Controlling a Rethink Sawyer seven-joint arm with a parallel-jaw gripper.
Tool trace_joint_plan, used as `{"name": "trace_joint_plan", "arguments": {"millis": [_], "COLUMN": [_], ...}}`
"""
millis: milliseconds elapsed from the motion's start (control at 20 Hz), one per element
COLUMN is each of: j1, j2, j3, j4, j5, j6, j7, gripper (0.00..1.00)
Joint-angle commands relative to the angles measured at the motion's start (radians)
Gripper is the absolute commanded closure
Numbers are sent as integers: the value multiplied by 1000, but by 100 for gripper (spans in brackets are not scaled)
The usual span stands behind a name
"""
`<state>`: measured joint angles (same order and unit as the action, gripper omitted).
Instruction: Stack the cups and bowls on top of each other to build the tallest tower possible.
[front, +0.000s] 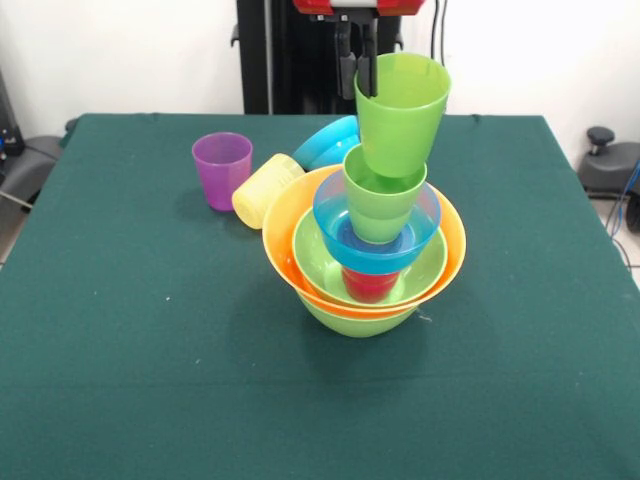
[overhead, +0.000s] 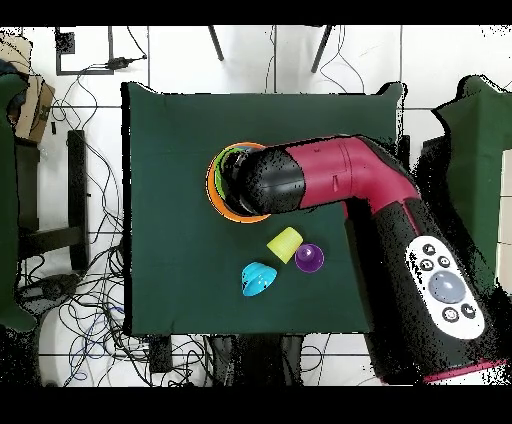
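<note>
**Green cup hanging over the tower**

In the front view, the tower (front: 365, 255) is sitting slightly right of the frame's centre on the green bench (front: 130, 380). Lowest and nearest is a lime green bowl (front: 355, 322), peeking out beneath the large orange bowl (front: 285, 235), which is tilting so its rim is rising toward the upper left. Inside the orange one a second lime green bowl (front: 312, 270) is nesting, and a red cup (front: 368, 285) is showing at its bottom. A blue bowl (front: 378, 250) is resting on top of the red cup, and a light green cup (front: 380, 200) is standing upright inside the blue bowl.

Directly above that, a second light green cup (front: 402, 115) is hanging mouth-up, leaning a little, with its base just at the rim of the lower green cup; whether the two are touching is not clear. The jaws (front: 366, 75) are clamping this upper cup by its rim at the upper left, one dark finger outside the wall and one inside.

Farther back, to the left of the tower, a pale yellow cup (front: 262, 190) is lying on its side, just beside the orange rim. A purple cup (front: 222, 168) is standing upright further left. Behind the tower, another blue bowl (front: 328, 142) is lying tipped on its edge.

In the overhead view, the red and black arm (overhead: 340, 180) is covering most of the tower, leaving only an orange and green arc at centre left.
</note>
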<state>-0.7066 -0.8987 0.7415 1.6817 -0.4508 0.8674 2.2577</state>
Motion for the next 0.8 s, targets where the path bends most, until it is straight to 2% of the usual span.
{"name": "trace_joint_plan", "arguments": {"millis": [50, 800], "j1": [-10, -15], "j2": [35, 61], "j3": [-22, -20], "j4": [4, 9], "j5": [-55, -75], "j6": [-3, -37], "j7": [-158, -153], "gripper": [100, 100]}}
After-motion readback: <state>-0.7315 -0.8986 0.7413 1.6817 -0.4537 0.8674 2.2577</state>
